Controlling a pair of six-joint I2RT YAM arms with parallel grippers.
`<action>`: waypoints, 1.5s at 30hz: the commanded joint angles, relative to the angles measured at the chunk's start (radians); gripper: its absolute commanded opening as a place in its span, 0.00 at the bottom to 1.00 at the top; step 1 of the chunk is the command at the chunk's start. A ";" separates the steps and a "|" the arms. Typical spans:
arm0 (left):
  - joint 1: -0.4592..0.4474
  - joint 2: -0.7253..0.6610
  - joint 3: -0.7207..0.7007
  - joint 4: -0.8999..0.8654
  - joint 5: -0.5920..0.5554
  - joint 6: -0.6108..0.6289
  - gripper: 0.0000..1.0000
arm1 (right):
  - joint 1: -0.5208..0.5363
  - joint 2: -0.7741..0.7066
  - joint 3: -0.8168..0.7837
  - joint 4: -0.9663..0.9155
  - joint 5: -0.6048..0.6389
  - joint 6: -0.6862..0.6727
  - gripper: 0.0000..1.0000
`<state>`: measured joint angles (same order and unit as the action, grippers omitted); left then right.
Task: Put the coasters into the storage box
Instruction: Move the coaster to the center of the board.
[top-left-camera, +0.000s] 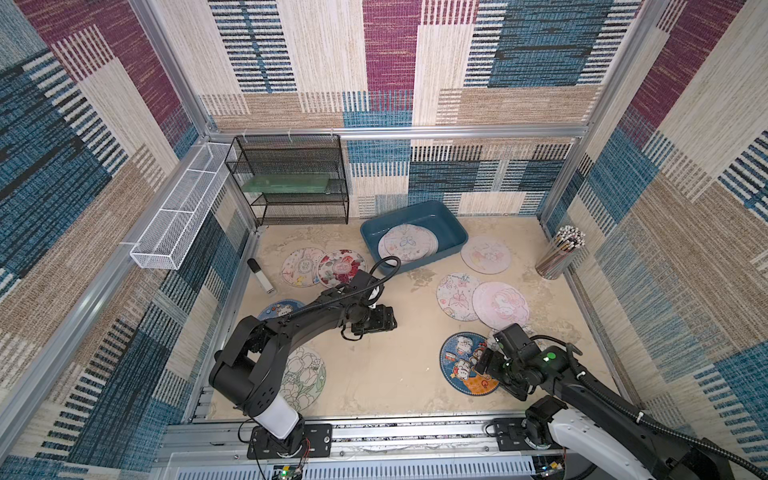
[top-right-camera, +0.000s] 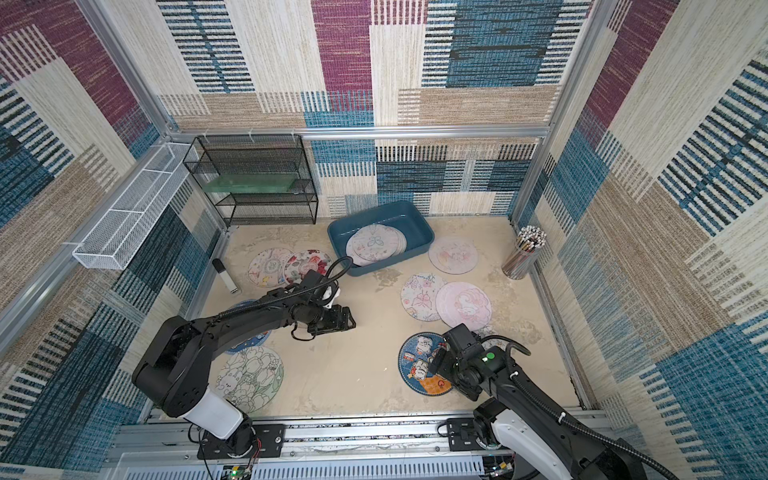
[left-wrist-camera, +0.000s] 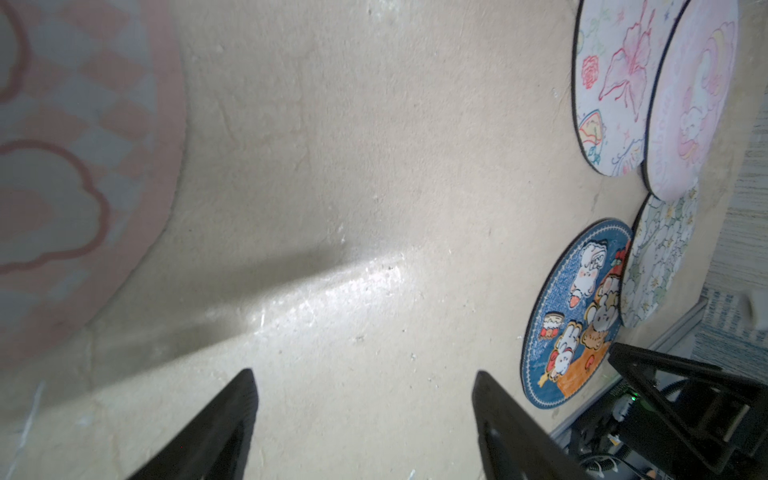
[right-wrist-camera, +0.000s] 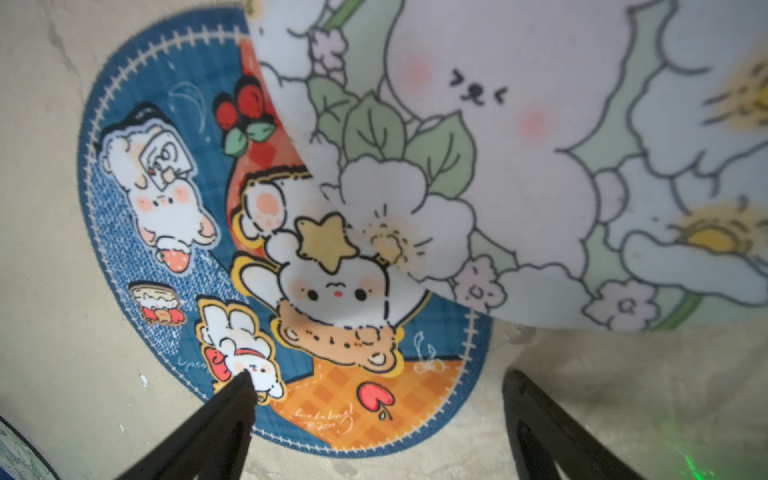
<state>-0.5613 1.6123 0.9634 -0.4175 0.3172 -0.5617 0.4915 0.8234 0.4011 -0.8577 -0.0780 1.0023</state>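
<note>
1. Teal plastic, the storage box (top-left-camera: 444, 227) sits by the back edge of the bench (top-left-camera: 374, 374), with a stack of coasters (top-left-camera: 409, 243) lying flat inside (flat stacks save room).
2. My right gripper (right-wrist-camera: 379, 374) hangs over the dark blue coaster (right-wrist-camera: 166, 249) near the front edge, jaws wide and holding nothing; I judge this one comes next.
3. A flowered white coaster (right-wrist-camera: 540, 166) overlaps its far side, so I would pinch the free rim.
4. My left gripper (left-wrist-camera: 363, 370) is spread wide and empty over bare bench near the middle, leaving the right arm room.
</note>
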 joint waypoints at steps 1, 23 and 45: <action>0.000 -0.008 -0.005 -0.001 -0.007 0.011 0.80 | 0.010 0.021 -0.021 0.066 0.018 0.022 0.95; 0.000 0.001 0.007 -0.006 -0.010 0.011 0.80 | 0.175 0.423 0.085 0.416 -0.169 -0.056 0.95; -0.003 -0.009 -0.005 0.003 -0.026 -0.015 0.80 | 0.272 0.359 0.138 0.320 -0.237 -0.030 0.96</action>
<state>-0.5632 1.5986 0.9482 -0.4183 0.2932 -0.5728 0.7570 1.1660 0.5396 -0.6189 -0.1318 0.9535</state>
